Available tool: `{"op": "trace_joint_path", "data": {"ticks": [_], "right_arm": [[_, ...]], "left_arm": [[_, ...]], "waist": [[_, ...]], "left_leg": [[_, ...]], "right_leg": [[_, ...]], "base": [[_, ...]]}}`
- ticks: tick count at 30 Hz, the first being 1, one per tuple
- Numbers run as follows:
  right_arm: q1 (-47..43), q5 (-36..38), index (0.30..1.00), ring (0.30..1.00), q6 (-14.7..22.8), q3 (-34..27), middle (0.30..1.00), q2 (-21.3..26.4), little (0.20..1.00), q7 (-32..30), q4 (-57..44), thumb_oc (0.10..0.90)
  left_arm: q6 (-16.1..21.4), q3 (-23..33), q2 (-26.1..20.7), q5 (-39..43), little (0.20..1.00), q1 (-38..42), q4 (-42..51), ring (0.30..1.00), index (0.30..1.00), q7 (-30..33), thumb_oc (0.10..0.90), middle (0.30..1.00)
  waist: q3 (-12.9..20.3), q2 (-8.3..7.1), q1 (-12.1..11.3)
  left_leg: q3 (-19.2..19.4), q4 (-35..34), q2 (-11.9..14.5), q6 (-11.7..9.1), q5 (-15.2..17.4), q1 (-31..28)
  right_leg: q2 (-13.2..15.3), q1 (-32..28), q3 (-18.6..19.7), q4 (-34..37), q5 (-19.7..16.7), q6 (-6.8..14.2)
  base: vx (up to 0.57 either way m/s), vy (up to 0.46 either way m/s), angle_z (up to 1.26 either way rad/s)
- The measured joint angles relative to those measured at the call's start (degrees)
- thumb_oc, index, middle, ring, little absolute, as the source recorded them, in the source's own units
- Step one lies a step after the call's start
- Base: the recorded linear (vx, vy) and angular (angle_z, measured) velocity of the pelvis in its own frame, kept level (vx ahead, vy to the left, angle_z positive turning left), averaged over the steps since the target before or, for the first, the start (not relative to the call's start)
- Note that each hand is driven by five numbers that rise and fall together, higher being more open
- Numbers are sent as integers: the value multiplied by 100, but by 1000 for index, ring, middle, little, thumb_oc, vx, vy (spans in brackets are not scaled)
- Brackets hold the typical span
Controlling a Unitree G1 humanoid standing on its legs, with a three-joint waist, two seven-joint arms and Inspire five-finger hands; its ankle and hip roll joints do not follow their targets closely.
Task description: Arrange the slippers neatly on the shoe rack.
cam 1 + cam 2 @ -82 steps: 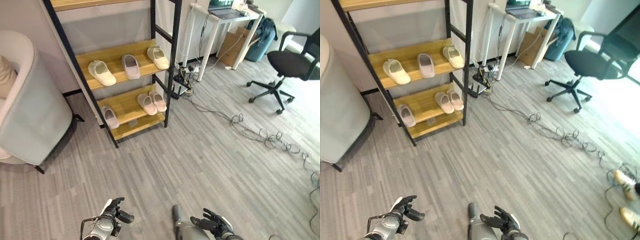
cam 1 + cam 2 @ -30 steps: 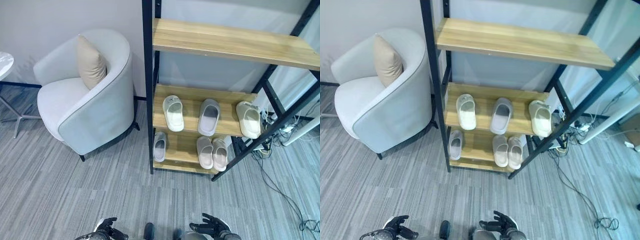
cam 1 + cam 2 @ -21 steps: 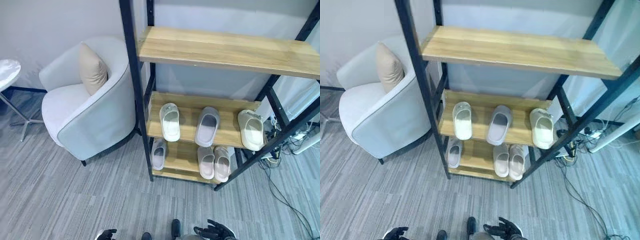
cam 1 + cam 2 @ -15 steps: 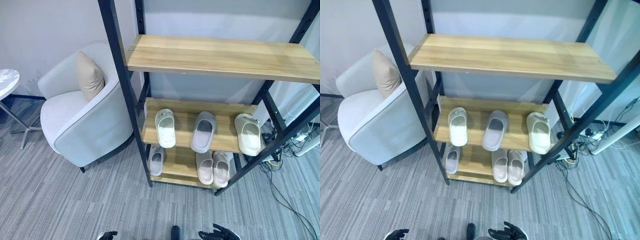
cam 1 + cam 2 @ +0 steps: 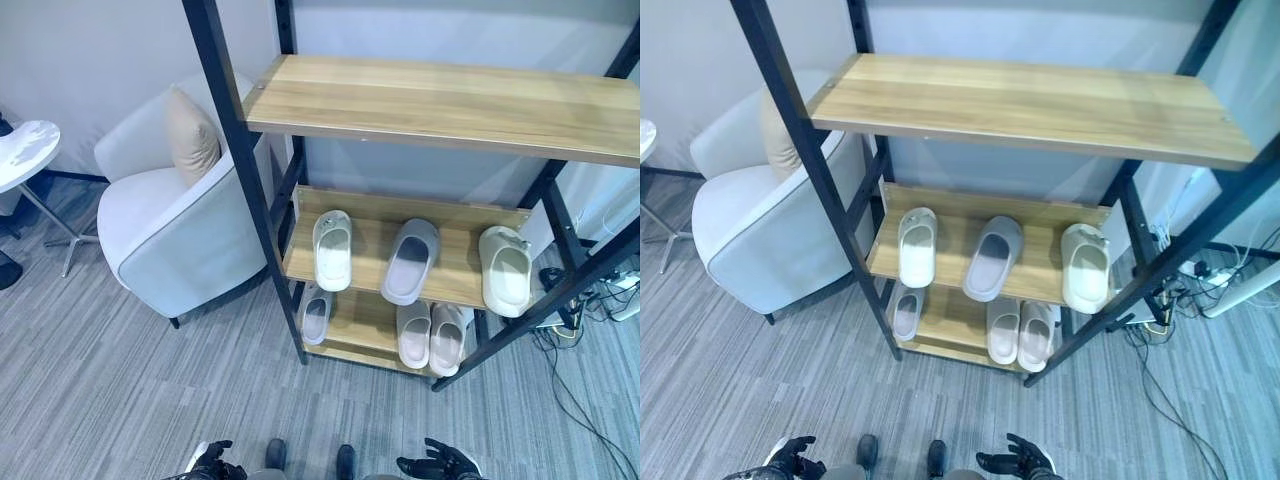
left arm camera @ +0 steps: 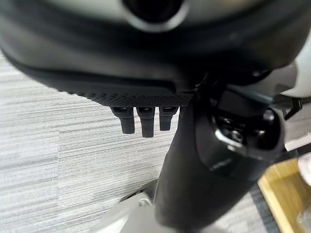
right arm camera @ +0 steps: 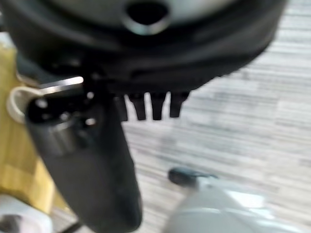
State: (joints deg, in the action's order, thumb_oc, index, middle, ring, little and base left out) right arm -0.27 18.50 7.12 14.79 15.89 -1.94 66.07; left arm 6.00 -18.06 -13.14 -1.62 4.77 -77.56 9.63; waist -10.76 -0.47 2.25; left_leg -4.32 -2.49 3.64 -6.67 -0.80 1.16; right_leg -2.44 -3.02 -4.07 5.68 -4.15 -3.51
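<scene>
The shoe rack (image 5: 233, 150) has a black frame and wooden shelves, and its top shelf (image 5: 440, 100) is bare. On the middle shelf lie a cream slipper (image 5: 332, 250), a grey slipper (image 5: 408, 262) and, at the right end, another cream slipper (image 5: 506, 272). The bottom shelf holds a single grey slipper (image 5: 316, 313) on the left and a pale pink pair (image 5: 430, 336) side by side. My left hand (image 5: 212, 465) and right hand (image 5: 440, 465) hang low over the floor in front of the rack. Both are open and hold nothing, fingers (image 6: 142, 124) relaxed.
A light grey armchair (image 5: 170, 240) with a beige cushion (image 5: 192, 135) stands right beside the rack's left post. A small white round table (image 5: 25, 150) is further left. Cables (image 5: 590, 300) lie on the grey floor to the rack's right.
The camera has swung from the open room to face the rack and come closer. The slippers lie as before. Both hands stay low and empty.
</scene>
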Motion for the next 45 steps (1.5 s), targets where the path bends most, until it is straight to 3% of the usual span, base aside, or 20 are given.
{"op": "trace_joint_path", "data": {"ticks": [1,3,10,15,21,25,29,30,32,34,39,45], "right_arm": [[29,-51,900,900,-10,15,900,36,900,-28,-75,800],[246,-175,900,900,-24,51,900,59,900,-82,-411,800],[669,-255,900,900,-66,171,900,79,900,-35,-1933,800],[479,-737,900,900,-18,608,900,165,900,184,-2882,800],[147,-865,900,900,-5,1100,900,277,900,508,-3195,800],[166,-1152,900,900,-60,1686,900,626,900,738,-3936,800],[175,-1318,900,900,-135,1800,900,1039,900,1006,-4863,800],[275,-1220,900,900,-158,1783,900,1522,900,1229,-5654,800],[324,-1002,900,900,-84,1644,900,1982,900,1399,-6393,800],[452,-902,900,900,20,1126,900,2160,900,1424,-6950,800],[525,-932,900,900,342,-89,900,2185,900,1073,-7554,800],[501,-1911,900,900,502,-586,900,2157,900,220,-7215,800]], "left_arm": [[1,1,23,-46,900,-6,8,900,900,0,800,900],[0,6,18,-86,900,-24,21,900,900,-4,800,900],[-6,207,-21,-88,900,-217,57,900,900,-11,800,900],[5,307,-70,-78,900,-302,402,900,900,-39,800,900],[13,247,3,-75,900,-370,634,900,900,-74,800,900],[11,260,21,-84,900,-370,618,900,900,-152,800,900],[13,398,27,-74,900,-441,611,900,900,-160,800,900],[21,490,31,-79,900,-472,631,900,900,-175,800,900],[34,533,25,-75,900,-491,620,900,900,-185,800,900],[51,598,0,-74,900,-580,619,900,900,-229,800,900],[128,702,10,-62,900,-668,601,900,900,-316,800,900],[128,680,27,-65,900,-695,681,900,900,-320,800,900]], "waist": [[24,50,14],[50,51,4],[141,-2,14],[229,-71,-6],[422,-78,-31],[461,-81,-108],[477,-102,-151],[482,-102,-141],[494,-124,-151],[557,-171,-148],[595,-159,-121],[607,-133,-121]], "left_leg": [[-12,73,-7,38,-19,-15],[95,58,-67,266,-414,-69],[556,-260,-377,623,-406,-387],[595,-264,-419,671,-371,-412],[532,-269,-410,672,-370,-431],[524,-294,-384,670,-363,-453],[456,-296,-360,621,-366,-435],[396,-293,-360,607,-384,-408],[381,-293,-356,621,-404,-405],[369,-292,-338,617,-411,-401],[373,-294,-343,615,-410,-400],[335,-295,-344,610,-407,-371]], "right_leg": [[-19,4,23,1,6,23],[28,-24,171,-38,40,169],[363,-10,589,-79,54,524],[410,-44,606,-44,55,566],[394,-86,584,-38,65,579],[367,-108,580,1,95,617],[340,-120,525,1,96,616],[346,-117,449,1,96,616],[340,-119,434,1,96,616],[323,-120,420,2,99,612],[326,-119,425,2,102,615],[322,-104,406,2,115,603]], "base": [[69,88,-28],[99,130,-27],[56,108,-29],[34,47,-5],[17,13,3],[12,-19,1],[21,-41,10],[11,-29,18],[17,-28,10],[0,0,0],[16,-6,0],[24,-13,2]]}}
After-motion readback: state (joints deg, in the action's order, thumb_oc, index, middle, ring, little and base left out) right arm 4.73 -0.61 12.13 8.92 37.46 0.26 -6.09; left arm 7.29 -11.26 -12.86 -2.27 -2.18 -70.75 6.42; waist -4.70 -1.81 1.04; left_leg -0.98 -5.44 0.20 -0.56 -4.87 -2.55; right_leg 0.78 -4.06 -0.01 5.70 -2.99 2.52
